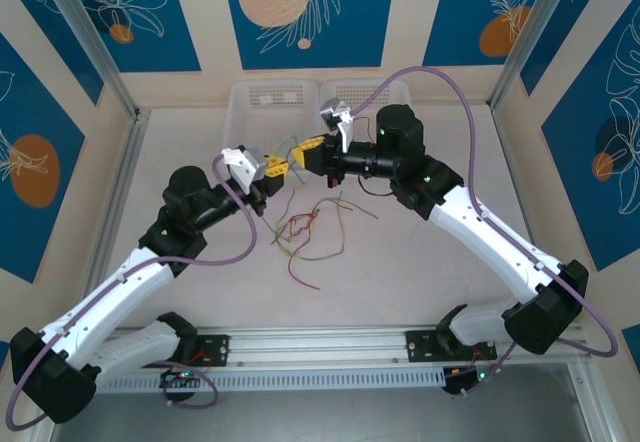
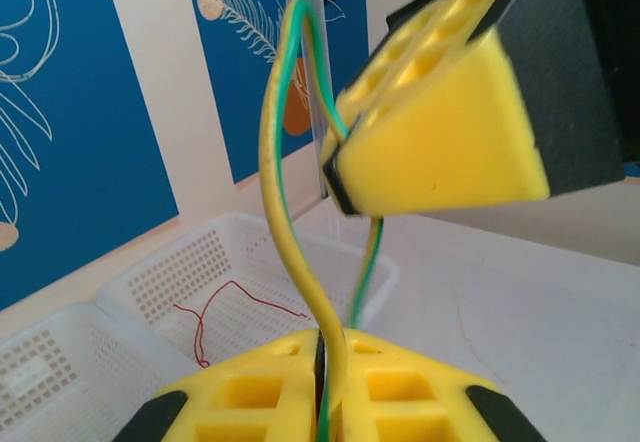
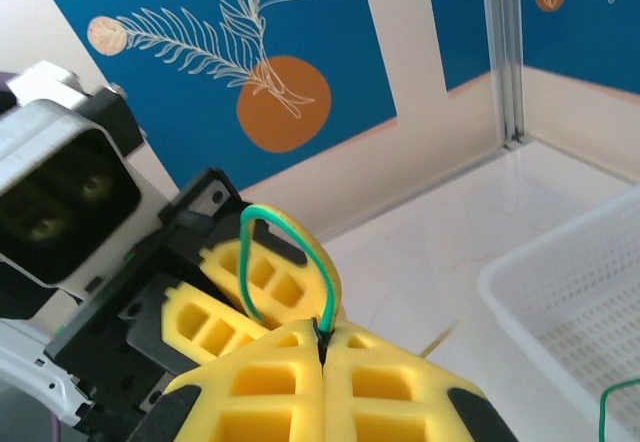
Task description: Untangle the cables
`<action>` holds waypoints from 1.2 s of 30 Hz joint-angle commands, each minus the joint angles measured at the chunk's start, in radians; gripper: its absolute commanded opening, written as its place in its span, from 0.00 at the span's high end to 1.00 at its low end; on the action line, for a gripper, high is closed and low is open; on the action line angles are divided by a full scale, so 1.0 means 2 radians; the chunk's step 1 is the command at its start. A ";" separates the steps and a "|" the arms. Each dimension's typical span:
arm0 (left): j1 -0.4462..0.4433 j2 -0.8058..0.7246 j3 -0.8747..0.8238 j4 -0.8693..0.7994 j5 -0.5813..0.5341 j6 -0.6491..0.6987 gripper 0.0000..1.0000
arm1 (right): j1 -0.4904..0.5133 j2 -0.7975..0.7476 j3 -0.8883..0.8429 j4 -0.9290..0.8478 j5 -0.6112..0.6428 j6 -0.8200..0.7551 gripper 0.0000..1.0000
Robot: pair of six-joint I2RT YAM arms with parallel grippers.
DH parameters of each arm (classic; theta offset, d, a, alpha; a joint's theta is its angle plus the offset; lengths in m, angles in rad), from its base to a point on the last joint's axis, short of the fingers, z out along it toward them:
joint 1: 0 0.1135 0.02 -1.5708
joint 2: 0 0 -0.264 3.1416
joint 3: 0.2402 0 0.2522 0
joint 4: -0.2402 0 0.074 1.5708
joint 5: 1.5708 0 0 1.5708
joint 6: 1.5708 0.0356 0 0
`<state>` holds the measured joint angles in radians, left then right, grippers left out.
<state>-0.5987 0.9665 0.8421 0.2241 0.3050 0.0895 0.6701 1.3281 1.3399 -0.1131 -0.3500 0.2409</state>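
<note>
Two arms are meeting above the middle of the table, tips almost touching. On the left side, the left gripper is sitting with its yellow fingers narrow, nearly together. In the left wrist view the green-yellow cable is running down into the slit between them, so I'm reading that as pinched. Just right and slightly far of it, the right gripper is pressing its fingers flat together. In the right wrist view the same cable is disappearing into the seam at the tips, so it's clamping that cable too. Between the two grips the cable is arching up in a short loop and looking slack, not taut. The loose tangle is lying on the table just near of the grippers, between the two arms. Its red, green and tan strands are crossing each other, and one red strand is trailing off toward the near side. I can't tell whether the held cable is touching that pile. Two white baskets are sitting side by side at the far edge. From the left wrist view a red cable is lying on the floor of one, well apart from the rest.
</note>
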 commanded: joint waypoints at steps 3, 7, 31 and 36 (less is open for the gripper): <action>-0.002 0.002 -0.001 0.007 0.026 0.010 0.83 | 0.002 0.002 0.017 -0.032 -0.010 0.018 1.00; -0.004 0.015 0.010 0.002 0.054 0.007 0.81 | 0.006 0.007 0.026 -0.031 -0.016 0.021 1.00; -0.010 0.023 0.010 -0.006 0.069 -0.019 0.78 | 0.009 0.017 0.000 0.004 0.038 -0.006 1.00; -0.010 0.042 0.020 0.000 0.070 -0.022 0.70 | 0.012 0.021 0.003 0.019 0.006 0.010 1.00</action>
<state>-0.6067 1.0351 0.8654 0.2016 0.4194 0.0513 0.6842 1.3655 1.3460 -0.1192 -0.2966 0.2474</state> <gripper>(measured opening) 0.294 0.044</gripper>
